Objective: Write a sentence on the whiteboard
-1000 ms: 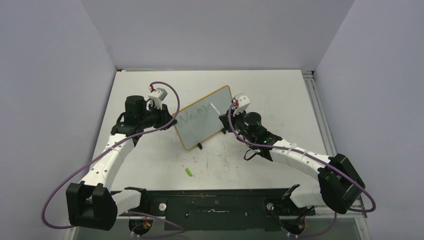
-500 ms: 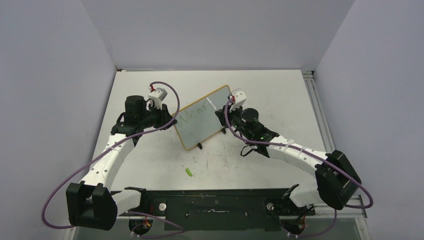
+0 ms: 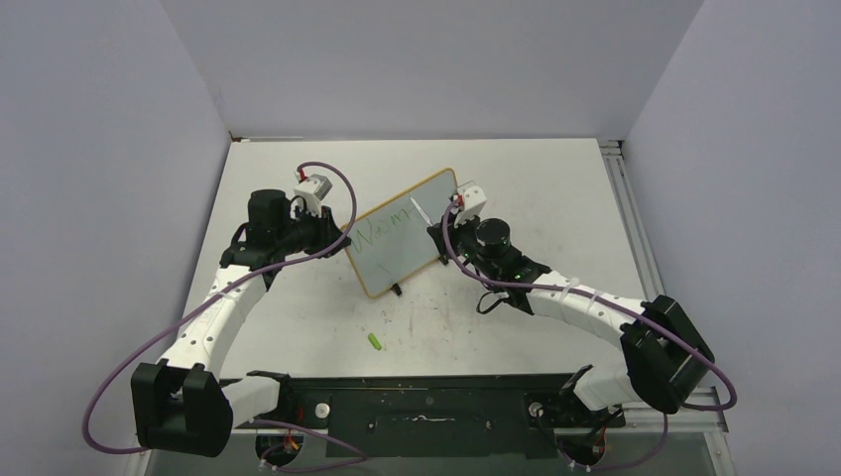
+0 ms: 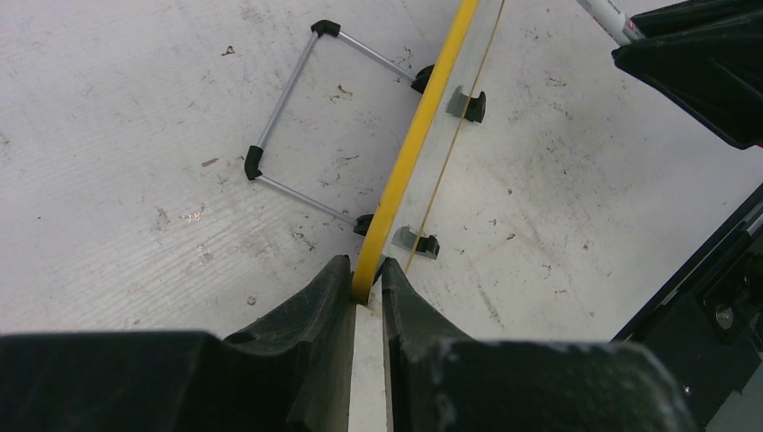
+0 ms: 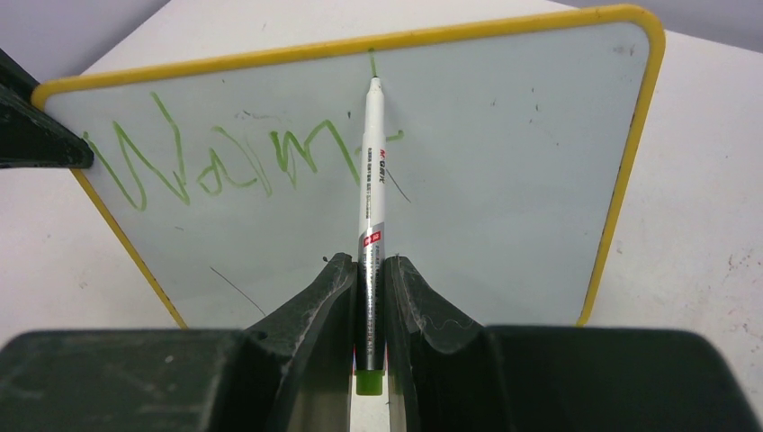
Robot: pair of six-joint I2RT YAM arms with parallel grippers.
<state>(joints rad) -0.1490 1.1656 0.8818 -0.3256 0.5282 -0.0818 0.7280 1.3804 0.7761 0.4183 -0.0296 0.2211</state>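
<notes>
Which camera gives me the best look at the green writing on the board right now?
Right wrist: it faces the whiteboard head-on, so the green writing reads large, with the marker tip near the top edge. Top external shows the writing small and slanted. Left wrist sees only the board's yellow edge, no writing.

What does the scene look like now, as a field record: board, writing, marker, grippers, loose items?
whiteboard: standing on its feet on the table
sentence: one green line, from the left gripper's side to the middle
marker: tip at the board near its top edge; contact unclear
left gripper: fingers shut on the whiteboard's frame
right gripper: fingers shut on the marker
small green piece: loose on the table, nearer the arm bases
</notes>
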